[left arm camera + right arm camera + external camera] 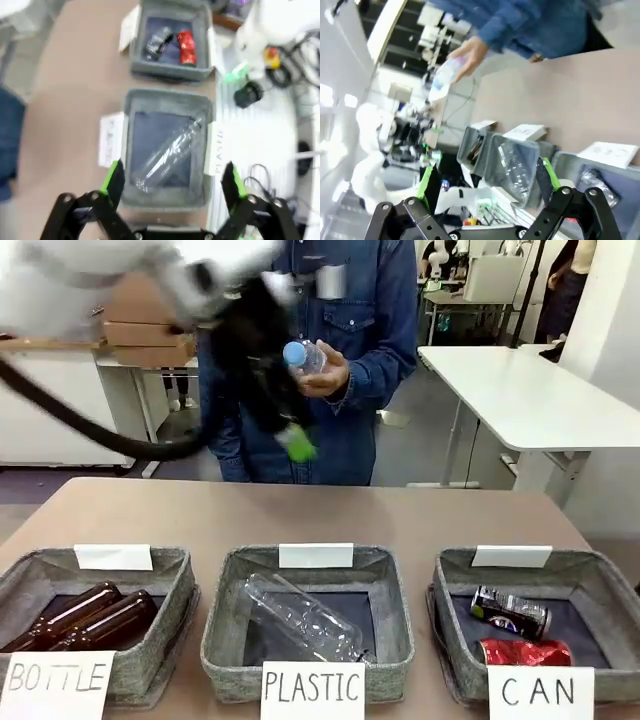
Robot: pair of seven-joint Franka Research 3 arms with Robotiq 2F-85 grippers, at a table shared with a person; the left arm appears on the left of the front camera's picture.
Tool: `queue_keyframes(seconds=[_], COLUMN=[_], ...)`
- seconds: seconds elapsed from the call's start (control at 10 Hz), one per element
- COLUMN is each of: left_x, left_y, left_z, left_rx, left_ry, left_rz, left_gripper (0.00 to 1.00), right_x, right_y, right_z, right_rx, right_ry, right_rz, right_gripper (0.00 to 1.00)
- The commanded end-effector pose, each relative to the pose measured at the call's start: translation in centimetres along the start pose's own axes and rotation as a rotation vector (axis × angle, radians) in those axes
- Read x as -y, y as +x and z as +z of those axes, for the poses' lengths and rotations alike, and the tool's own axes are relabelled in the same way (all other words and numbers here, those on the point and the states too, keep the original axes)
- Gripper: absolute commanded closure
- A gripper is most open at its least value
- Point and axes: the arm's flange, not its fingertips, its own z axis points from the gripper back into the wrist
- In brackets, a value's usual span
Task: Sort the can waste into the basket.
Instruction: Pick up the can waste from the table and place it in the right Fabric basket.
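The black can (510, 611) and the red can (525, 651) lie side by side inside the grey basket (455, 640) marked "CAN" at the front right. In the left wrist view both cans, black (159, 40) and red (186, 47), show in that basket (202, 45) beyond the middle one. My left gripper (290, 440) is raised above the table's far side, blurred, close under the person's hand; it (172, 180) stands open with nothing between its fingers. My right gripper (486, 179) is open and empty too, with the CAN basket (570, 165) below it.
A person in a denim shirt holds a clear plastic bottle (305, 357) with a blue cap at the far side. The middle "PLASTIC" basket (225, 640) holds a clear bottle (305, 618). The left "BOTTLE" basket (170, 650) holds brown bottles (85, 618).
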Motion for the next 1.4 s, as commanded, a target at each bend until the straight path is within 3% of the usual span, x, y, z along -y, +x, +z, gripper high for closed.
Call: queue_keyframes(seconds=[0.0,0.2,0.3,0.4,0.6,0.7,0.8,0.9,1.3], left_x=[0.7,1.9,2.2,2.1,1.4,0.0,-2.3,2.1,2.1], left_y=[-5.8,-12.6,-17.1,-21.4,-29.5,-31.2,-30.4,-31.7,-31.7], left_z=[3.0,8.3,10.7,12.1,12.2,10.4,7.8,11.9,11.9], left_rx=[0.122,0.278,0.399,0.503,0.570,0.555,0.473,0.512,0.512], left_ry=[0.052,0.097,0.110,0.052,-0.068,-0.206,-0.257,-0.098,-0.098], left_rz=[0.145,0.324,0.492,0.666,0.998,0.987,0.896,0.918,0.918], left_gripper=[0.00,0.00,0.00,0.00,0.00,0.00,0.00,0.00,0.00], right_x=[-2.1,-3.1,-3.5,-3.3,-3.2,-3.2,-3.0,-3.3,-3.3], right_y=[-1.6,-1.9,-2.0,-1.9,-1.2,-0.2,1.0,-1.3,-1.3], right_z=[-5.1,-9.9,-11.7,-12.7,-13.0,-12.6,-12.4,-12.9,-12.9], right_rx=[-0.066,-0.096,-0.078,-0.070,-0.071,-0.021,0.056,-0.072,-0.072], right_ry=[0.082,0.079,0.119,0.171,0.247,0.192,0.080,0.197,0.197], right_rz=[0.090,0.076,0.068,0.086,0.064,0.066,0.069,0.045,0.045], right_gripper=[0.00,0.00,0.00,0.00,0.00,0.00,0.00,0.00,0.00])
